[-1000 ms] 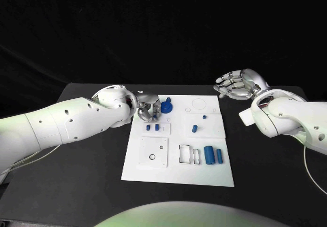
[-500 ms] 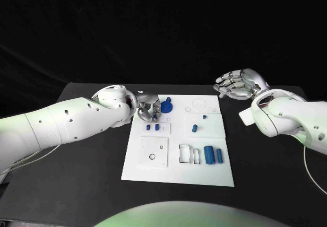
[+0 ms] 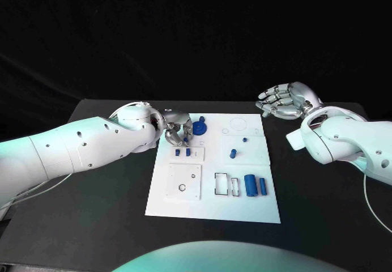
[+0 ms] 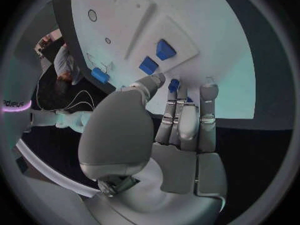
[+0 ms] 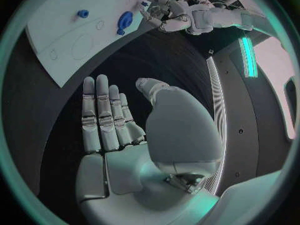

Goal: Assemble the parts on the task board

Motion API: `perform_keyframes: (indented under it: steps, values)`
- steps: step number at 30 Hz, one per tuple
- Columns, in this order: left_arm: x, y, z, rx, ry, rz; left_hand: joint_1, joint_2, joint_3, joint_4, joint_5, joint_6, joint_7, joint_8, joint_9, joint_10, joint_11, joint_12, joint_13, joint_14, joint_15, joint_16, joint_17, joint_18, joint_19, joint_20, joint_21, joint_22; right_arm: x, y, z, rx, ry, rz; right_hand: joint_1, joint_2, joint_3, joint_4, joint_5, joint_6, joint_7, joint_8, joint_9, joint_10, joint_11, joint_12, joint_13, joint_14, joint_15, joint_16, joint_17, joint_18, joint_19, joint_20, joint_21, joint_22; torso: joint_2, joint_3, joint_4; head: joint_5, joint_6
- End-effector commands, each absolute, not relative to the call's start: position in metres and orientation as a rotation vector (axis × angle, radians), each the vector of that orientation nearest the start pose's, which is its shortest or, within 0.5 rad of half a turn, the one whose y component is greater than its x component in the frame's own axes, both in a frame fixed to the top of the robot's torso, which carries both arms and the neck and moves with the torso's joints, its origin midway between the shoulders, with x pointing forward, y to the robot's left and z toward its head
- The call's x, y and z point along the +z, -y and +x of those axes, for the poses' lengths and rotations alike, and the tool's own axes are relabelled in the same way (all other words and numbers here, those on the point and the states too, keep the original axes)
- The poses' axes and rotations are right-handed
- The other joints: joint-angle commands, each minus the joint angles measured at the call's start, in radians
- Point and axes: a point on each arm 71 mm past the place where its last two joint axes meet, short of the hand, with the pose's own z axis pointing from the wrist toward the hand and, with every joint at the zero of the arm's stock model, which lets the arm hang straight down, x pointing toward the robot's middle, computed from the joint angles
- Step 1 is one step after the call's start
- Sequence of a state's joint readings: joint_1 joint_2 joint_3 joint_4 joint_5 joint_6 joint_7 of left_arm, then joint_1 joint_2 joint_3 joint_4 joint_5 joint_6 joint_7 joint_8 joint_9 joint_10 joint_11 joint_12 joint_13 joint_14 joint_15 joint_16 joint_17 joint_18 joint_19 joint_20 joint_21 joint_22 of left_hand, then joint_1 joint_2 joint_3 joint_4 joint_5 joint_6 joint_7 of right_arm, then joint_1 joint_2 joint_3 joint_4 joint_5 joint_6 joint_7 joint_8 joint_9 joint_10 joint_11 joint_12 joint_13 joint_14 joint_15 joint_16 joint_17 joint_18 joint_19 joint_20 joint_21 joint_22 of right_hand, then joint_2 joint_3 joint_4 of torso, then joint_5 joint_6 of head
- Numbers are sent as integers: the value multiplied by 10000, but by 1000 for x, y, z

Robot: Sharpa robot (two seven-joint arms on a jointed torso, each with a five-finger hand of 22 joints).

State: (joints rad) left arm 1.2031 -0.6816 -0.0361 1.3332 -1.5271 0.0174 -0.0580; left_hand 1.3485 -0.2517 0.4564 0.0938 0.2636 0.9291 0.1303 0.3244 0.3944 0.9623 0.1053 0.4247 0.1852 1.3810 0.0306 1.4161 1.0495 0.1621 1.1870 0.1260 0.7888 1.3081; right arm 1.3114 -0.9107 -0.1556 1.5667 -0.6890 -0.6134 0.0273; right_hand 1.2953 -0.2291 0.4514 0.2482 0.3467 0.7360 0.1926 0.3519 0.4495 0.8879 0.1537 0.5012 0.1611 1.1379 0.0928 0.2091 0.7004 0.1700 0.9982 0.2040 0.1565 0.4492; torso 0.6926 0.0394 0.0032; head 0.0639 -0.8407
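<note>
I am watching my left hand (image 3: 177, 129) working at the 11 o'clock corner of the flat white task board (image 3: 214, 207). In the left wrist view its fingers (image 4: 177, 110) are reaching out nearly straight with the thumb folding in toward them, and a small blue part (image 4: 174, 84) is sitting right at the fingertips; whether it is truly pinched I cannot tell. The round blue disc-shaped part (image 3: 200, 128) is lying just beside that hand, at its 3 o'clock, so the left hand is by far the nearer one.

My right hand (image 3: 282, 101) is hovering off the board's 1 o'clock corner over the black table (image 3: 98, 226), fingers loosely curled and apart, holding nothing.

Two small blue blocks (image 3: 183, 152) are standing in the raised panel just toward 6 o'clock from the left hand. A short blue peg (image 3: 234, 152) is sitting near the board's centre. Two long blue cylinders (image 3: 255, 186) are lying at 5 o'clock, long axes running 12 to 6, beside empty rectangular slots (image 3: 222, 184).
</note>
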Motion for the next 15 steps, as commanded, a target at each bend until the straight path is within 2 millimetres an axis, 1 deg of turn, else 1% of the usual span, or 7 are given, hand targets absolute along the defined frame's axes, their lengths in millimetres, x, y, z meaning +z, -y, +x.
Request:
perform_keyframes:
  steps: [1, 11, 15]
  values:
    - [-212, -165, 511, -5966, -19275, 3750, -21, 18, -72, 5, 43, -82, -17, -57, 2, -87, -4, -43, -20, -50, 15, -51, -28, -173, -14, 82, -79, 491, -164, 241, 488, 8950, -15214, 5867, 59, 29, 9, -45, 32, -67, 256, 42, -8, 28, 14, -37, -8, -8, 45, -22, -15, 114, 7, 45, -63, -8, 4, 0, 3, -8, 3]
    - [-212, -166, 511, -5959, -19190, 3694, 23, 65, -62, 7, 54, -53, -7, -47, 13, -98, 1, -35, -17, -65, 25, -57, -62, -173, -3, 96, -77, 495, -164, 242, 488, 8941, -15224, 5873, 59, 29, 9, -45, 32, -67, 256, 42, -8, 28, 14, -37, -8, -8, 45, -22, -15, 114, 7, 45, -63, -8, 1, -4, 1, -3, 7]
    - [-211, -165, 511, -6153, -19010, 3624, 19, 39, -89, 10, 56, -45, -1, -47, 18, -127, 13, -37, -17, -76, 32, -62, -83, -174, 4, 102, -74, 499, -164, 242, 488, 8939, -15221, 5874, 59, 29, 9, -45, 32, -67, 256, 42, -8, 28, 14, -37, -8, -8, 45, -22, -15, 114, 7, 45, -63, -8, 2, -8, 6, 1, 13]
